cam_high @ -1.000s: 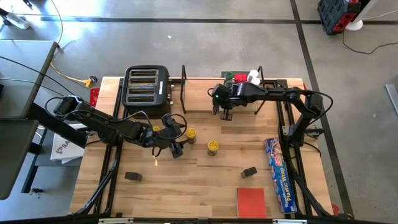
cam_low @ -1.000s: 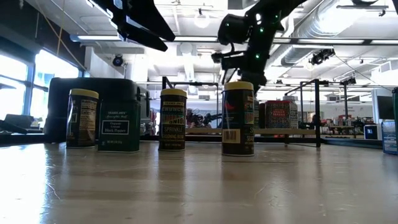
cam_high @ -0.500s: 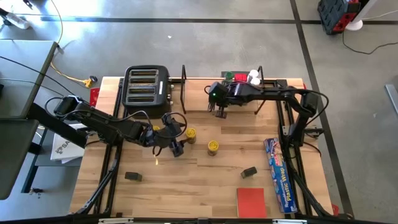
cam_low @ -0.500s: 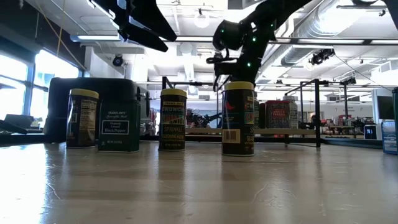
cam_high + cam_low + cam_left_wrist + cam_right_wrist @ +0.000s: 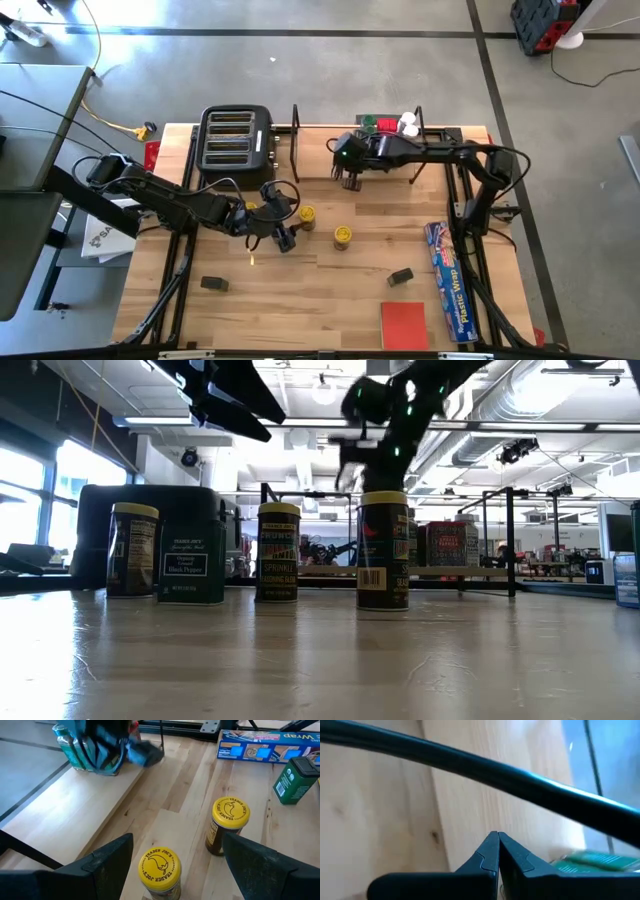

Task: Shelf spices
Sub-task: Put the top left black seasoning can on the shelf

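Fingers of the left gripper (image 5: 172, 865) stand wide apart, well above and short of a yellow-lid jar (image 5: 160, 869), not closed on it. This jar stands in front of the toaster (image 5: 236, 138), and a second yellow-lid jar (image 5: 342, 236) is near it, farther from the toaster. The right gripper (image 5: 347, 176) is shut and holds nothing; it hangs just in front of the shelf (image 5: 330, 150), which stands beside the toaster.

The task looks early. A few spices (image 5: 390, 124) with green, red and white tops sit at the far end of the shelf. At least 4 containers wait on the table: the 2 jars, a dark tin (image 5: 401, 276) and another dark tin (image 5: 213, 284) nearer the front edge.

In the low view the right arm is blurred. The left arm may hide more containers from above, and the labels on the shelf items cannot be read.
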You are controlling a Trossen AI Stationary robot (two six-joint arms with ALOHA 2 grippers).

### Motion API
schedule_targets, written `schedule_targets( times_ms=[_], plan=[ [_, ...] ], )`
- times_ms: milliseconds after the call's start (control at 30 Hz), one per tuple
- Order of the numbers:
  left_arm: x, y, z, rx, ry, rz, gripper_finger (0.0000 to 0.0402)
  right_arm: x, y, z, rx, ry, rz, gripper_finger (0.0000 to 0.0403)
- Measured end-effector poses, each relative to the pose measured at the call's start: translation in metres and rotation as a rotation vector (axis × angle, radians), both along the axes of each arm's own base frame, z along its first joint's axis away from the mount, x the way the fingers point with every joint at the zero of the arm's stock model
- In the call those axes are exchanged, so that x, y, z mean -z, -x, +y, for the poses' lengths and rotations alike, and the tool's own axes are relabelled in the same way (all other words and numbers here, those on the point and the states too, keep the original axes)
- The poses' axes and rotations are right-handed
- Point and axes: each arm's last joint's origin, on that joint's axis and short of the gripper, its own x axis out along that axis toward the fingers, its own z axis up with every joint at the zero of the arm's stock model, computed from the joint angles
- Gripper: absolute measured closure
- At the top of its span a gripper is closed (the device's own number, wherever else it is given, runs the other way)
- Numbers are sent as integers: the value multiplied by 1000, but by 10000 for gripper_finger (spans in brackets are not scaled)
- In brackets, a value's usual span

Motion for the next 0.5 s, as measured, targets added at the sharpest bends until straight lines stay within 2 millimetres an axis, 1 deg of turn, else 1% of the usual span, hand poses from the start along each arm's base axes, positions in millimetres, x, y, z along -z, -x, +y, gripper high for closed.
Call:
schedule_targets(
  times_ms=[67, 167, 267, 367, 433, 500],
  plan=[
    [-1, -1, 0, 1, 2, -10, 100, -15, 2, 7, -24, 16, -51, 403],
    [-2, -1, -1, 13, -3, -24, 100, -47, 13, 16, -43, 42, -158, 403],
    [-4, -2, -1, 21, -13, -33, 100, -85, 31, 13, -24, 70, -283, 403],
    [-4, -2, -1, 22, -27, -32, 100, -118, 51, -4, 40, 104, -348, 403],
    [-4, -2, -1, 21, -30, -33, 100, -136, 62, -21, 75, 97, -383, 403],
    [-5, -3, -1, 19, -30, -40, 100, -147, 71, -42, 93, 69, -397, 403]
  ],
)
